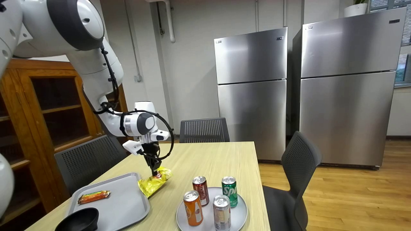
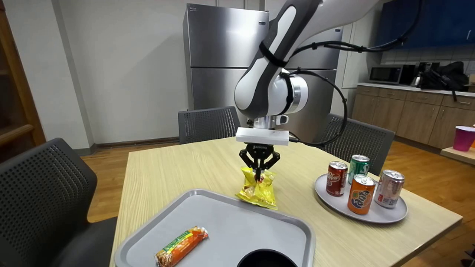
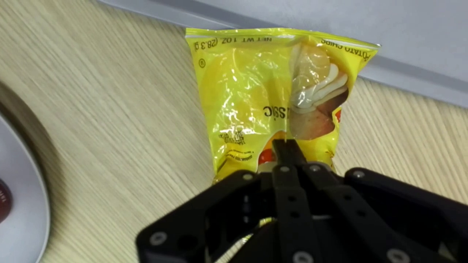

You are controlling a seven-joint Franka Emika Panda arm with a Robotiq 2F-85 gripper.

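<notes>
- One yellow chip bag (image 2: 262,195) is at the pincer (image 3: 286,143). Both fingers are drawn nearly together, narrow, and appear to nip a fold of the bag's front.
- Grip: a crease runs from the fingertips along the printed face. The slack wrapper has probably gathered into a ridge there, giving narrow tips something to hold without squeezing the contents.
- Location: the bag is at the worktop (image 2: 178,167), mostly outside the gray tray (image 2: 230,218). Its sealed end overlaps the tray rim in the wrist view; whether it presses on that rim cannot be told.
- Attitude: the pincer points downward, and the bag is tilted, low end toward the tray. How much weight the worktop carries cannot be told.
- Tray contents: a snack bar (image 2: 181,247) lies flat, and a black bowl (image 2: 267,259) is near it. The raised rim likely keeps loose items from sliding off.
- Plate (image 2: 337,206): well apart from the bag, with four cans, dark red (image 2: 337,178), orange (image 2: 361,194), green (image 2: 358,168) and silver (image 2: 389,188). All stand upright, presumably to prevent rolling.
- Cable (image 1: 173,136): strapped along the arm (image 1: 98,65), looped loosely beside the wrist, probably to leave the joints free.
</notes>
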